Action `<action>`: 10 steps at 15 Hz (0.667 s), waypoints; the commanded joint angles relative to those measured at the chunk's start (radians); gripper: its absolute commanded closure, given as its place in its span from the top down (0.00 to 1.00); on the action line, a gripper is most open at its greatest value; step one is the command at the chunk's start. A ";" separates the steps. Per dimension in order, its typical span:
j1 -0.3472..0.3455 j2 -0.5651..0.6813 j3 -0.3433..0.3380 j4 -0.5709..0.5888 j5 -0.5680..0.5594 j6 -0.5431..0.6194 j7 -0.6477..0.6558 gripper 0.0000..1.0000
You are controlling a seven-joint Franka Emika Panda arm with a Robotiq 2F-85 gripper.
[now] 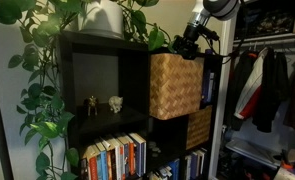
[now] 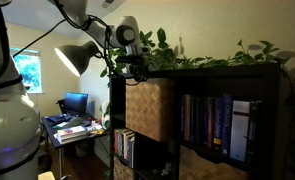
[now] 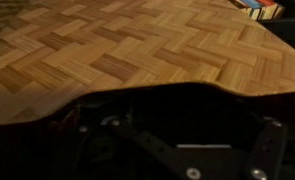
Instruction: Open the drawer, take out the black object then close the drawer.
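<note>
— Where's the gripper (image 2: 137, 70)?
— At the top front edge of the drawer (image 2: 150, 108). Its jaws are open.
— And the drawer?
— Jutting from the black shelf (image 2: 227, 73), with books (image 2: 212, 125) beside it and plants (image 2: 212, 55) on top.

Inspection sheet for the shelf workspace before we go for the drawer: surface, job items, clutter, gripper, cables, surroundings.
Surface: black shelf unit, plants trailing over its top.
Job's things: wicker drawer in upper cubby, seems to stick out a little; black object not seen.
Clutter: two figurines, books, darker basket.
Gripper: gripper at the drawer's top edge; jaws open.
Cables: black ones along the robot arm.
Surroundings: hanging clothes, lamp, monitor.
</note>
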 commanded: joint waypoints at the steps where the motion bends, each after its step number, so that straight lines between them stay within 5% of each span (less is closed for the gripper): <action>1: 0.029 0.075 -0.027 0.045 -0.056 -0.031 -0.120 1.00; 10: 0.037 0.242 -0.029 0.195 -0.185 -0.158 -0.283 1.00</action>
